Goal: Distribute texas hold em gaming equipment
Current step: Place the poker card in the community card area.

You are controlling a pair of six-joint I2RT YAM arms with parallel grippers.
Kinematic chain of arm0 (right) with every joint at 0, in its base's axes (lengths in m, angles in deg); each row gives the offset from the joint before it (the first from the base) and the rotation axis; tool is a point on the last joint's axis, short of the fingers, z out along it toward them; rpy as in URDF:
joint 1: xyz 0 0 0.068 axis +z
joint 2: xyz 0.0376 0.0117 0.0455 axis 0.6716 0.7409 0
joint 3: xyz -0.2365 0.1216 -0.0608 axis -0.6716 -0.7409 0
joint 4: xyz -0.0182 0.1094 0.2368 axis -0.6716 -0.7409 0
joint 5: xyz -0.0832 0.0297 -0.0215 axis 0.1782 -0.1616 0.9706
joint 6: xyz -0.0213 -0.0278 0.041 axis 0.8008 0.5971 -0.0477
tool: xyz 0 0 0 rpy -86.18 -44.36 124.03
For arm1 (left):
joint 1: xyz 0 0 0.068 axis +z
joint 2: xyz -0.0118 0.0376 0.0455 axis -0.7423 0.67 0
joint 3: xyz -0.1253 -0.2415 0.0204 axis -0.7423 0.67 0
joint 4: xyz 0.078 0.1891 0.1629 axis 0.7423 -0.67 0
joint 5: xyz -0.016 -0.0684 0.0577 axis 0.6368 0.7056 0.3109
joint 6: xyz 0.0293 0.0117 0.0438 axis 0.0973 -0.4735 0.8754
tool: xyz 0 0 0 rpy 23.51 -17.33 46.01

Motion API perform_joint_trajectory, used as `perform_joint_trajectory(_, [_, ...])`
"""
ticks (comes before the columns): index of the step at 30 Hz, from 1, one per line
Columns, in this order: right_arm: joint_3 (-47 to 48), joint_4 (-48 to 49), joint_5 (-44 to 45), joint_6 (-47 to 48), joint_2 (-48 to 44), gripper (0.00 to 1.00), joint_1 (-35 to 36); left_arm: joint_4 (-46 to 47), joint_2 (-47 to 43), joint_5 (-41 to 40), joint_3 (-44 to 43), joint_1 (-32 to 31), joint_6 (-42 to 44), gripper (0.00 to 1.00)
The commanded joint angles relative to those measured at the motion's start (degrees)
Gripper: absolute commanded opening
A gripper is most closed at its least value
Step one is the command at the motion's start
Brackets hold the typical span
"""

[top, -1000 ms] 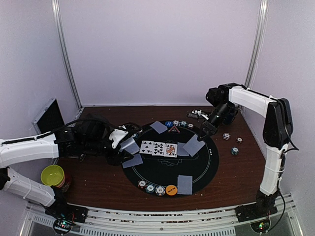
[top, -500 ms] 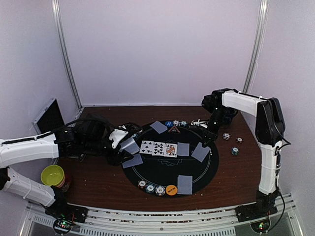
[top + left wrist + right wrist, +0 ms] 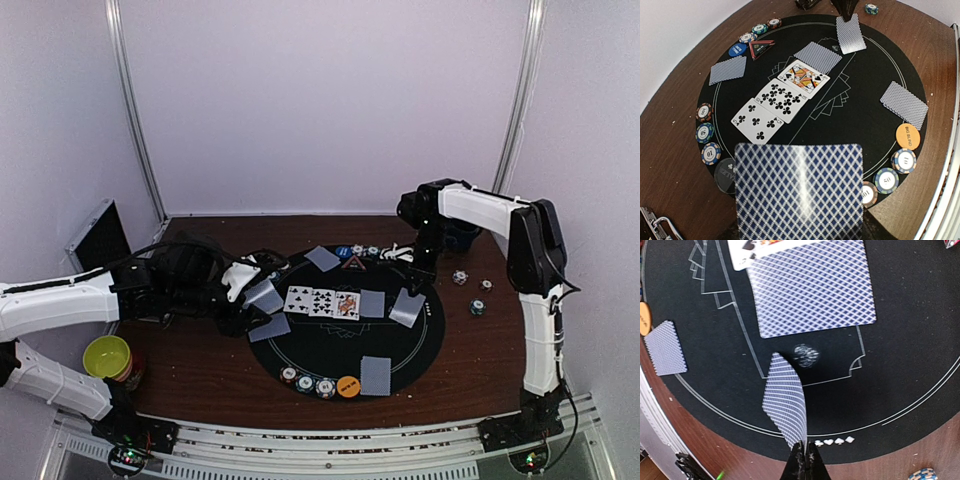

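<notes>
1. Jaws of the right gripper (image 3: pixel 801 460) are clamped on one short edge of a held card (image 3: pixel 786 400).
2. The card runs away from the pinch, its long axis pointing toward the middle of the black mat (image 3: pixel 910 340). Its patterned back faces the wrist camera. The free edge is low over the felt; contact cannot be told.
3. It hangs over the mat's right side, outboard of the face-down card (image 3: pixel 812 287) that ends the row of face-up cards (image 3: pixel 322 301), and apart from it.
4. The left gripper (image 3: pixel 248 292) carries a second card (image 3: pixel 799 192) at the mat's left edge, fingers hidden beneath it.
5. Judgement: the right arm is nearer the right-hand seat. Lower, then release, so the card falls flat away from the jaws.
</notes>
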Motion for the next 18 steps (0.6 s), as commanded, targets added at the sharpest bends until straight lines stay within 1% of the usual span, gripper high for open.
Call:
perform_joint_trajectory(1, [2.8, -0.3, 3.8, 0.1, 3.4, 0.0, 0.9, 2.3, -0.2, -0.1, -0.7, 0.0, 0.4, 0.59])
perform_joint_trajectory(8, [6.2, 0.0, 5.4, 0.1, 6.0, 0.0, 1.6, 2.2, -0.1, -0.2, -0.7, 0.0, 0.4, 0.59])
perform_joint_trajectory(18, [7.1, 2.8, 8.9, -0.4, 7.1, 0.0, 3.0, 2.2, -0.1, -0.3, -0.7, 0.0, 0.5, 0.59])
